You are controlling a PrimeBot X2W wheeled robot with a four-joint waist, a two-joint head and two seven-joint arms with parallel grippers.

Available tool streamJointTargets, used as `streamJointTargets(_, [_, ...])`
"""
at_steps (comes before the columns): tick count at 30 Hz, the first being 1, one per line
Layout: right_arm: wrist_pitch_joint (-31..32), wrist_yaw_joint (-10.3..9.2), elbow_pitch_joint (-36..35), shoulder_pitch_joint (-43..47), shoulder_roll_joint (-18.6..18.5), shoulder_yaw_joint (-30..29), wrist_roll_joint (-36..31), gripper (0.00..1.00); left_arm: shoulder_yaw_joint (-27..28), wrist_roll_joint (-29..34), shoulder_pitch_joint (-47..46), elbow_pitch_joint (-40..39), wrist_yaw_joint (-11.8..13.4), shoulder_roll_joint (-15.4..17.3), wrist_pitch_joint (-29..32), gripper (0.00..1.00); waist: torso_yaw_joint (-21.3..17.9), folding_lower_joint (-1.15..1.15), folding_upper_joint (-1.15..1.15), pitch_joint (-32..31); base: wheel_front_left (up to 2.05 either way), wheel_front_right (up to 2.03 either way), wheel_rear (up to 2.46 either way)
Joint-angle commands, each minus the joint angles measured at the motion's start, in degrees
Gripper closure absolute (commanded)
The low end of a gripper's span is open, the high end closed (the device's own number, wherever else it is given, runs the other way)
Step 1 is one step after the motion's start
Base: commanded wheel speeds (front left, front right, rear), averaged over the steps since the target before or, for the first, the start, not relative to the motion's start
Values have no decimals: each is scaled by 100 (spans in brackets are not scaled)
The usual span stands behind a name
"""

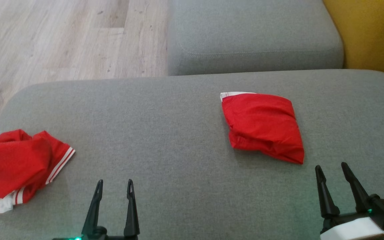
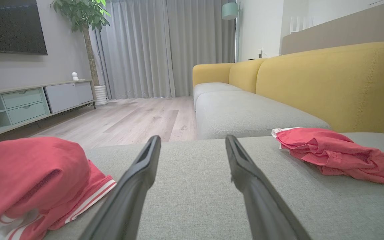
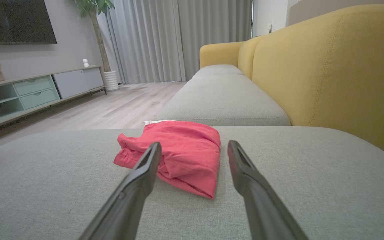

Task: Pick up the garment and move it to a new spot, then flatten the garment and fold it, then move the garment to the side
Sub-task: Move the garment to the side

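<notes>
Now the crumpled red garment (image 1: 18,163) lies at the left edge of the grey cushion (image 1: 165,133), off to the left of the left gripper (image 1: 114,181), the nearer one, while the folded red garment (image 1: 263,126) sits just ahead of the right gripper (image 1: 331,165), and both claws stand apart, empty.

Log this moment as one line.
left gripper: jaws open, empty | right gripper: jaws open, empty | crumpled garment: left on seat | folded garment: ahead of right gripper, untouched

two red garments: folded garment (image 1: 263,126) at two o'clock, crumpled garment (image 1: 18,163) at nine. two grey cushions, near cushion (image 1: 165,133) and far cushion (image 1: 252,33).
</notes>
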Motion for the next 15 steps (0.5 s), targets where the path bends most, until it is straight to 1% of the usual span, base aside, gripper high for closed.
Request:
streamJointTargets(1, [-62, 20, -154, -159, -106, 72, -27, 0, 141, 50, -179, -189, -8, -39, -28, 0, 19, 0, 0, 32, 0, 0, 0])
streamJointTargets(5, [-62, 20, -107, -237, -159, 58, 7, 0, 80, 33, -226, -202, -6, -39, -28, 0, 74, 0, 0, 154, 0, 0, 0])
streamJointTargets(10, [-62, 20, 56, -435, -201, -32, 218, 0, -35, 8, -355, -228, 13, -39, -28, 0, 162, 0, 0, 356, 0, 0, 0])
streamJointTargets(15, [-62, 20, 369, -878, -389, -129, 314, 0, -210, 39, -562, -245, 56, -40, -28, 0, 248, 0, 0, 680, 0, 0, 0])
